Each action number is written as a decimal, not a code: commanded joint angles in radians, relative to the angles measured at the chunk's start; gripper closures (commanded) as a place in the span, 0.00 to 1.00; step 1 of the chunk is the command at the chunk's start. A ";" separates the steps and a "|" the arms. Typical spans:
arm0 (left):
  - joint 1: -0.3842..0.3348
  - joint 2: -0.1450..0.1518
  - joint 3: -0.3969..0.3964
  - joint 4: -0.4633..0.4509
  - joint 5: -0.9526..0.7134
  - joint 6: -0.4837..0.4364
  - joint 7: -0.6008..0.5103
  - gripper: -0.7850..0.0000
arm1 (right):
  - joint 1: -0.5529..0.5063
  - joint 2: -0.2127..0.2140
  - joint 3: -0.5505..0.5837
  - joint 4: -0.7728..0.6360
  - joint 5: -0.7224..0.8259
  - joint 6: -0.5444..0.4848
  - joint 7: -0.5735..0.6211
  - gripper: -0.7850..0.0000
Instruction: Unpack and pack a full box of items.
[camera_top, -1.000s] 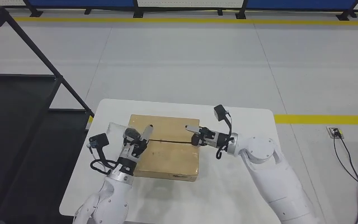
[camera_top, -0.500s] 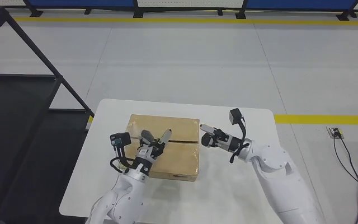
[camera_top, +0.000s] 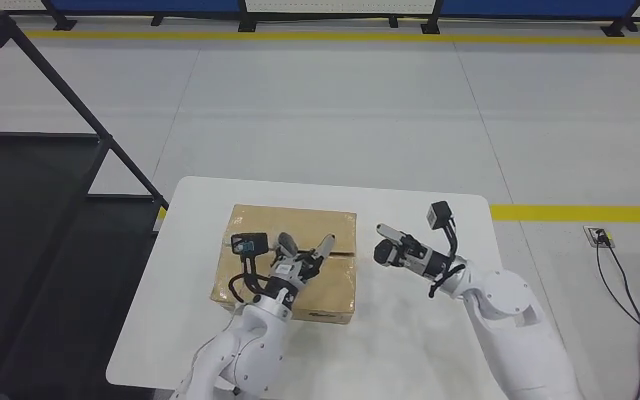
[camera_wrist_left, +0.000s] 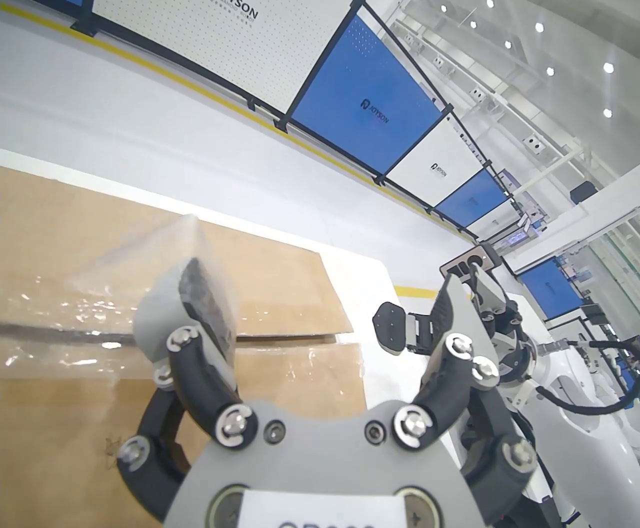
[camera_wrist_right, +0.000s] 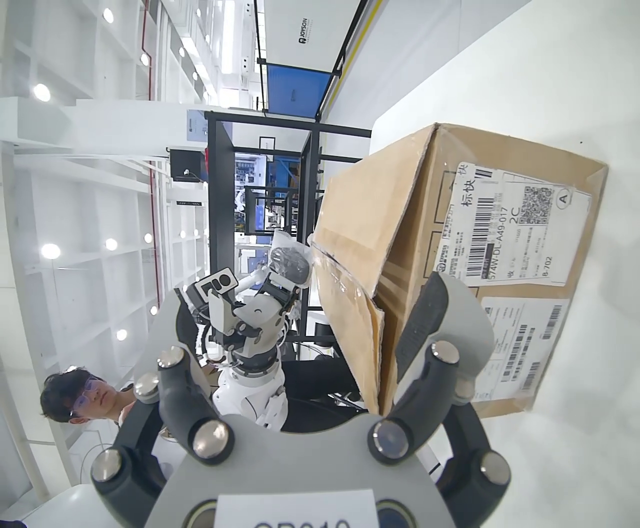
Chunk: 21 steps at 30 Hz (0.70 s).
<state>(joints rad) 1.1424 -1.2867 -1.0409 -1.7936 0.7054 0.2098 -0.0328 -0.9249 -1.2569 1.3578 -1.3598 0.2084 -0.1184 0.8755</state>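
This is a large industrial hall set up as a robot test floor. It has a pale grey painted floor (camera_top: 330, 110) with yellow lane lines (camera_top: 300, 36), and blue partition panels (camera_wrist_left: 365, 105) in black frames. Spotlights (camera_wrist_left: 608, 67) dot the high ceiling. A black metal rack (camera_top: 100, 140) stands near the white table (camera_top: 420, 330).

The box (camera_top: 270, 225) sits on the counter (camera_top: 430, 340), left of its middle and closer to the far edge than to the near one. My left tool (camera_top: 305, 244) hangs over the box's right half, above the seam (camera_wrist_left: 50, 334) in its top. My right tool (camera_top: 381, 245) is over the counter just right of the box's right side, apart from it and pointing toward it.
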 joint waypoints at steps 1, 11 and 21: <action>-0.009 -0.004 0.007 0.013 0.004 0.005 0.003 0.00 | -0.001 0.002 0.000 0.002 0.002 -0.001 0.001 0.00; -0.030 -0.023 0.040 0.045 0.036 0.014 -0.004 0.00 | 0.010 0.008 -0.003 0.022 0.017 -0.008 0.005 0.00; -0.045 -0.041 0.068 0.072 0.070 0.020 -0.015 0.00 | 0.018 0.014 -0.009 0.039 0.027 -0.018 0.006 0.00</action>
<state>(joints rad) 1.0992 -1.3261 -0.9758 -1.7244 0.7721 0.2291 -0.0464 -0.9075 -1.2436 1.3491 -1.3218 0.2350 -0.1358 0.8814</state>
